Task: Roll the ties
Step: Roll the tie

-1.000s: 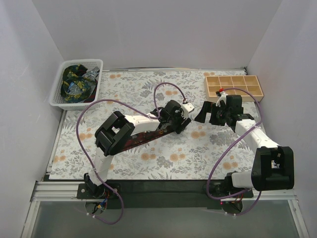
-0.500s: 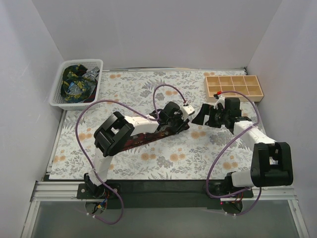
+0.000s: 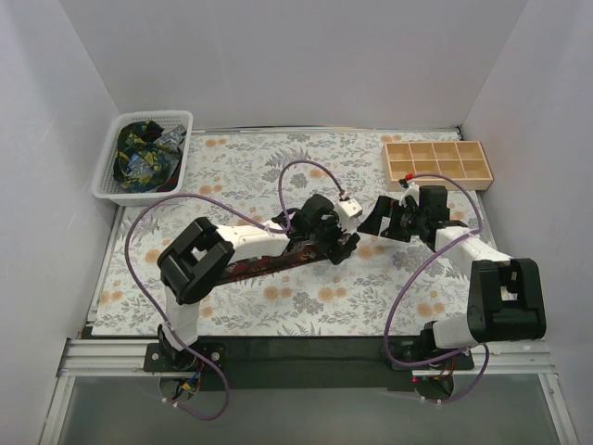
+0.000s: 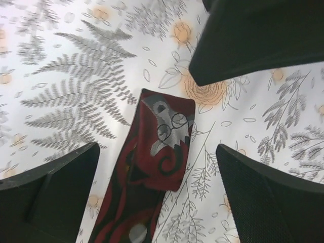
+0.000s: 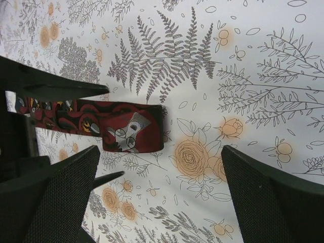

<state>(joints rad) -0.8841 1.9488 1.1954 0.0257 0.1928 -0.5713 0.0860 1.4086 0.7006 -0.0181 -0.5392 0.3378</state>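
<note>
Both the left gripper (image 4: 157, 152) and right gripper (image 5: 159, 152) hang spread near the maroon tie (image 4: 167, 131).

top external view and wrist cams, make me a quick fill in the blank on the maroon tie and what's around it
1. The end effector over the maroon tie belongs to the ___ arm.
2. The basket holding the other ties is ___ in colour.
3. The compartment tray stands at the far ___ of the table.
4. The right end effector stands ___, touching nothing.
Missing words: left; white; right; open
</note>
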